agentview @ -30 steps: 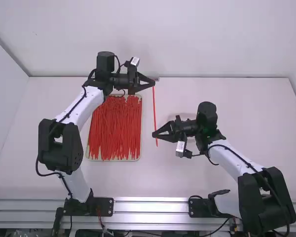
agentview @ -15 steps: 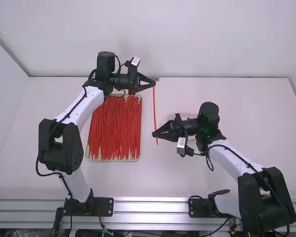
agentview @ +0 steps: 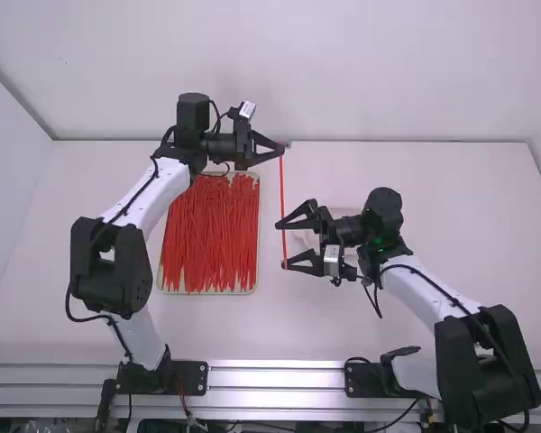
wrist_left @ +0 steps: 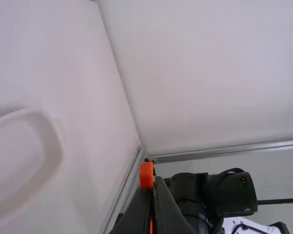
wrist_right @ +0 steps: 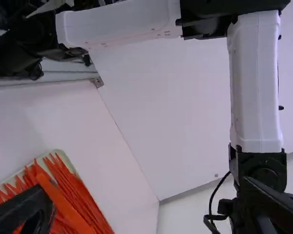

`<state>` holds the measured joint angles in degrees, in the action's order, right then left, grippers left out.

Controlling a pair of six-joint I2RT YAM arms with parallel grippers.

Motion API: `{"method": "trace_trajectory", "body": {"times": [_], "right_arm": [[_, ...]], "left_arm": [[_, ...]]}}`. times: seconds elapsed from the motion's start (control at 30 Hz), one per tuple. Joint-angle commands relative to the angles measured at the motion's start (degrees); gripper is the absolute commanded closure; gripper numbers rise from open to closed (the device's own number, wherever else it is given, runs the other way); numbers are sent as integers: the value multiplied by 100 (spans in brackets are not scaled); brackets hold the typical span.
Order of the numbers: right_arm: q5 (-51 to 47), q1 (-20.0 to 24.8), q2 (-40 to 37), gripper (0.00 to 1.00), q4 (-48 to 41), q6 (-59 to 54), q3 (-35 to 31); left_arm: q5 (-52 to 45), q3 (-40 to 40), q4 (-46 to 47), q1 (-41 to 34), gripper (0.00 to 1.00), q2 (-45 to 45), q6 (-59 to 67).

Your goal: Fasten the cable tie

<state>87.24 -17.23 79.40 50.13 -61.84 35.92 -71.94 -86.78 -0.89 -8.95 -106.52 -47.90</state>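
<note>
Left end effector [agentview: 278,154] clenched on top end of cable tie [agentview: 281,207], which hangs over counter [agentview: 451,180]; right end effector [agentview: 290,242] spread wide about its lower end; risk: off-centre closing could flick it aside.

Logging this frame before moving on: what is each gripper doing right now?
Left gripper: shut on one end of the red cable tie.
Right gripper: open, holding nothing, near the tie's other end.
</note>
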Motion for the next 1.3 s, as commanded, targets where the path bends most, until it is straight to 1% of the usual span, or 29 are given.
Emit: {"method": "trace_trajectory", "body": {"times": [0.0, 0.23, 0.47, 0.5, 0.6, 0.7, 0.73, 0.77, 0.8, 0.83, 0.93, 1.0, 1.03, 1.1, 1.13, 1.2, 1.23, 1.27], "right_arm": [[37, -7, 7, 1, -20, 249, -33], [15, -7, 7, 1, -101, 94, -33], [-26, -7, 7, 0, 153, 24, -33], [-31, -7, 7, 3, 219, -9, -33], [-179, -9, 7, 7, 372, -7, -33], [-442, -9, 7, 15, 498, 24, -33], [-490, -11, 7, 20, 522, 52, -33], [-503, -13, 7, 29, 520, 0, -33], [-501, -11, 7, 31, 518, -9, -33], [-503, -7, 7, 45, 518, -4, -33], [-503, -9, 7, 49, 518, 11, -33], [-503, -7, 7, 63, 516, 13, -33], [-505, -7, 7, 68, 516, 9, -33], [-525, -7, 7, 87, 516, 11, -33], [-525, -7, 7, 89, 516, 11, -33], [-520, -7, 7, 98, 514, 46, -33], [-520, -7, 7, 100, 514, 61, -33], [-520, -7, 7, 100, 514, 61, -33]], "left_arm": [[-63, -131, -20, -7, 98, 11, 107], [-66, -131, -4, -7, 98, 11, 107], [-66, -131, 0, -7, 98, 11, 107], [-66, -131, -4, -7, 98, 11, 107], [-68, -131, -2, -7, 98, 11, 107], [-118, -131, -7, -9, 98, 11, 107], [-116, -131, 15, -11, 98, 11, 103], [-111, -131, 24, -13, 98, 11, 103], [-111, -131, 22, -13, 98, 11, 103], [-111, -131, 31, -11, 98, 11, 103], [-114, -131, 42, -22, 98, 11, 81], [-109, -131, 39, -90, 98, 11, 87], [-109, -131, 44, -103, 98, 11, 83], [-103, -131, 7, -144, 98, 11, 85], [-105, -131, 0, -144, 98, 11, 85], [-85, -131, 0, -157, 98, 11, 85], [-83, -131, -9, -155, 98, 11, 83], [-85, -131, -9, -155, 98, 11, 85]]}}
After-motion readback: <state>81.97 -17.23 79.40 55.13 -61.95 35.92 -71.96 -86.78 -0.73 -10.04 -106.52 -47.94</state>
